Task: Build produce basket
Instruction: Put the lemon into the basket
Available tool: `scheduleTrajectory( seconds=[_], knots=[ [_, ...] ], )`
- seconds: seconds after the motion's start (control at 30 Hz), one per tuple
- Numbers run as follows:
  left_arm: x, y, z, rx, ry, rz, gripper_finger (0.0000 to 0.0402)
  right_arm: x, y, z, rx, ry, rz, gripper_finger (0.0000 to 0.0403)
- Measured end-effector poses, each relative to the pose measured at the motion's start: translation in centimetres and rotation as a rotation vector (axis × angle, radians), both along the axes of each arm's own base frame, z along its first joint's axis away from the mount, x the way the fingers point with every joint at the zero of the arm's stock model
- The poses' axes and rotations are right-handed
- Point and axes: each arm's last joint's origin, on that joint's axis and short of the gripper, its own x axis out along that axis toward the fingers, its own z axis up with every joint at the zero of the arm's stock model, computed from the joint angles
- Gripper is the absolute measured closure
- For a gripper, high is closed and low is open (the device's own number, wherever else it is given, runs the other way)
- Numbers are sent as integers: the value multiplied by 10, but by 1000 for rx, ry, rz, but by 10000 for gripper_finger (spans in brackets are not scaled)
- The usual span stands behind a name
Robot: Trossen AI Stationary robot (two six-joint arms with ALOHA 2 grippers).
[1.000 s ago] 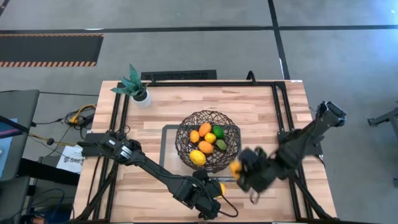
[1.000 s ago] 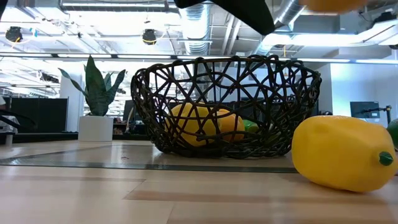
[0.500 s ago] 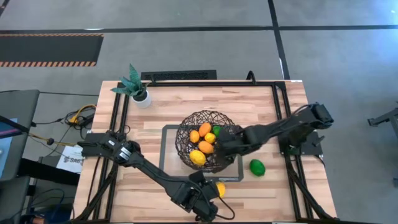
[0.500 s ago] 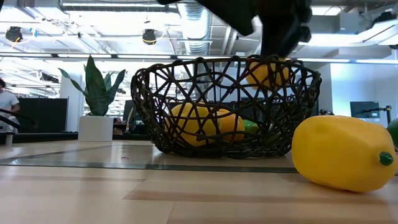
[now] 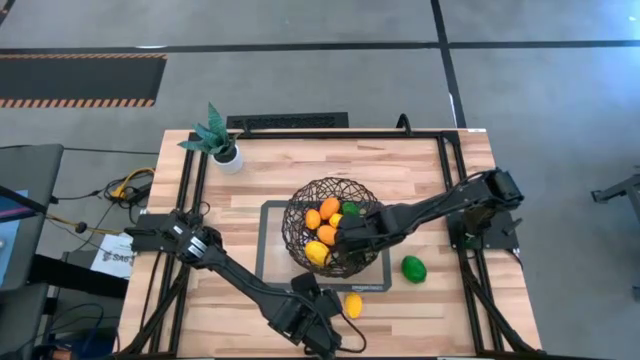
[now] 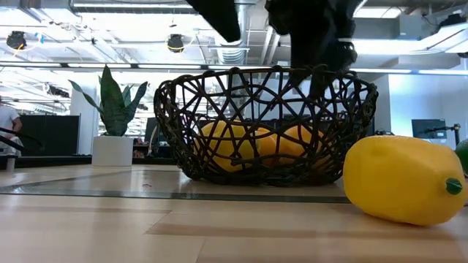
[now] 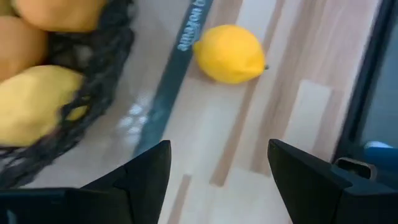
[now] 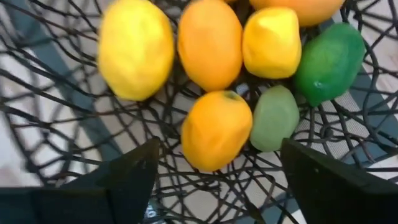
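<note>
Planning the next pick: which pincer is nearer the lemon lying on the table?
Left. The left pincer hovers beside the lemon; the right pincer is over the basket.

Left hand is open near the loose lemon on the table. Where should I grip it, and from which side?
Grip the lemon across its narrow middle, coming straight down from above. It lies on its side on the bare wood, clear of the basket, so the left hand, already open, can likely straddle it.
</note>
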Motion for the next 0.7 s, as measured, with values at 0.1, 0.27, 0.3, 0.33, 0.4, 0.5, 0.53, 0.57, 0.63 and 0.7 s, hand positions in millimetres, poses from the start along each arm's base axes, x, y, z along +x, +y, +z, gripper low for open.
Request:
scheduleTrajectory(
  seconds=[0.1, 0.27, 0.3, 0.33, 0.4, 0.5, 0.53, 0.57, 0.63, 0.7],
  knots=[
    [-3, 1, 2, 18, 14, 2, 146, 0, 2, 18, 9, -31, 5, 42],
    [-13, 3, 8, 44, 51, 13, 146, -12, 25, 48, 34, -40, 15, 62],
    [-15, 2, 9, 52, 59, 13, 146, -17, 32, 54, 42, -39, 18, 74],
    [-16, 3, 9, 54, 58, 16, 146, -23, 39, 58, 44, -20, 15, 88],
    [-16, 3, 10, 62, 54, 23, 146, -39, 56, 62, 42, 41, -2, 124],
    [-17, 4, 10, 71, 64, 22, 146, -60, 81, 62, 55, 85, -70, 191],
    [-17, 4, 10, 78, 64, 14, 146, -65, 90, 61, 68, 83, -92, 218],
    [-17, 4, 10, 85, 64, 6, 146, -71, 99, 61, 82, 78, -114, 247],
    [-17, 5, 10, 95, 66, -10, 146, -78, 115, 59, 104, 54, -153, 308],
    [-16, 6, 10, 105, 70, -29, 146, -81, 129, 52, 94, 14, -184, 369]
  ],
)
